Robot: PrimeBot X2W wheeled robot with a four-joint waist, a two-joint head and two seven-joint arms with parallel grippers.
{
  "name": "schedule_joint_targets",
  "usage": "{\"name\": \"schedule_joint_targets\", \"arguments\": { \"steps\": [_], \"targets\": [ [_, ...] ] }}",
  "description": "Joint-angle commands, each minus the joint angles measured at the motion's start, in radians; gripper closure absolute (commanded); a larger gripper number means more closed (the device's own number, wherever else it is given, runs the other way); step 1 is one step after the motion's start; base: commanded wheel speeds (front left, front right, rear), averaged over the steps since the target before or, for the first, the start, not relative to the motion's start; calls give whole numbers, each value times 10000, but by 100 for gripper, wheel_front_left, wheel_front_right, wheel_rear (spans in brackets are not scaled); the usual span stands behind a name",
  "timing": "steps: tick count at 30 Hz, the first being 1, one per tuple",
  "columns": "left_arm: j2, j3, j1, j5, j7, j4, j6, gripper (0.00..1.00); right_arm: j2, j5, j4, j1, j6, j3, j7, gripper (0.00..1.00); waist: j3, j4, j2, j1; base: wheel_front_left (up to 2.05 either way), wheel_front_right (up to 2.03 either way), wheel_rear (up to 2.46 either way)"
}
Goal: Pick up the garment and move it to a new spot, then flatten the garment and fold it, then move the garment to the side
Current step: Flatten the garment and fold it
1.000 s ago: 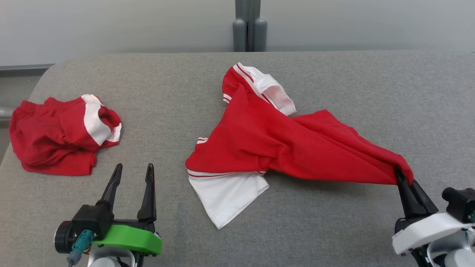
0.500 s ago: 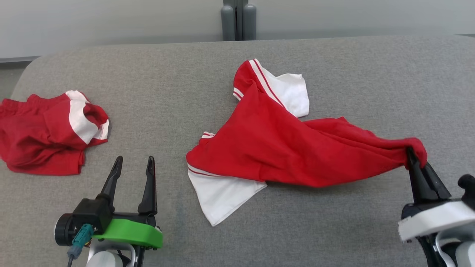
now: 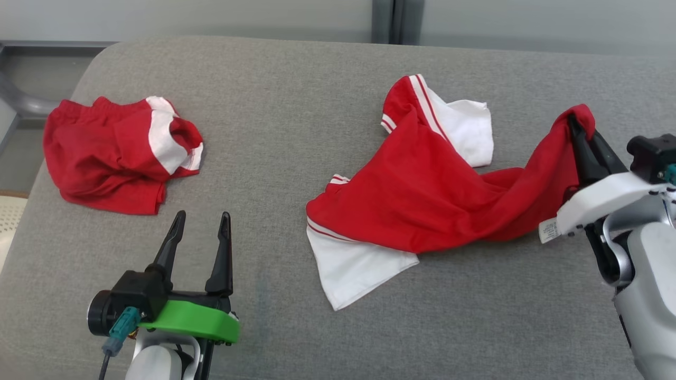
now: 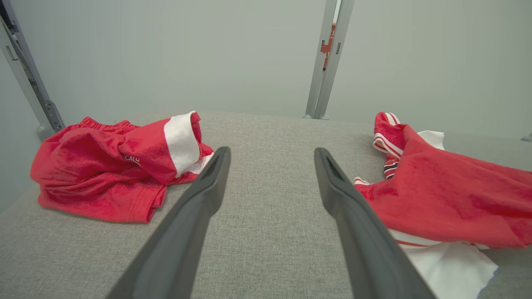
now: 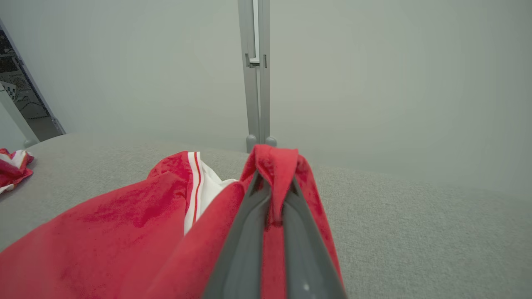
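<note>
While the left gripper hangs with fingers spread above the grey table, the right gripper pinches a raised corner of the red-and-white shirt, whose body lies right of centre. Its white tag dangles, print too small to read. Red shorts lie at far left.

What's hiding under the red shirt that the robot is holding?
A white sleeve pokes out from under the red shirt at its near edge, flat on the grey table. More white shows at the far side. How far the white reaches beneath the red cloth is covered.
</note>
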Motion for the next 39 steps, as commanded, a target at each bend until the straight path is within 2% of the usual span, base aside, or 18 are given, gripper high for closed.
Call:
{"name": "schedule_joint_targets", "arguments": {
  "steps": [1, 11, 12, 13, 17, 21, 30, 34, 39],
  "targets": [
    [20, -24, -181, -116, 7, 12, -27, 0, -100, -43, 590, -445, -6, 100, -86, 100, 333, 458, 0, 0, 0, 0, 0],
    [18, -251, -442, -229, 7, 55, -25, 0, -276, 73, 5200, -2824, -8, 695, -794, 99, 723, 908, 0, 0, 0, 0, 0],
    [18, -279, -474, -243, 7, 58, -14, 0, -275, 102, 5563, -2981, -9, 764, -908, 66, 739, 915, 0, 0, 0, 0, 0],
    [18, -300, -489, -246, 7, 73, -5, 0, -268, 149, 5813, -3092, -8, 824, -1017, 0, 739, 915, 0, 0, 0, 0, 0],
    [18, -294, -468, -230, 7, 117, 22, 0, -243, 392, 6430, -3311, -8, 1158, -1451, 0, 614, 759, 0, 0, 0, 0, 0],
    [20, -209, -290, -123, 7, 184, 22, 0, -288, 724, 6248, -2984, -9, 1322, -1665, 0, 326, 465, 0, 0, 0, 0, 0],
    [20, 107, 108, 78, 7, 136, 8, 0, -751, 1011, 3806, -411, -9, 701, -1668, 0, -304, -233, 0, 0, 0, 0, 0],
    [20, 182, 226, 79, 7, 85, 1, 0, -716, 1121, 3338, 566, -8, 524, -1668, 0, -352, -460, 0, 0, 0, 0, 0],
    [19, 123, 185, 117, 7, 95, -8, 0, -670, 1180, 3101, 900, -8, 712, -1669, 0, -274, -566, 0, 0, 0, 0, 0]
  ]
}}
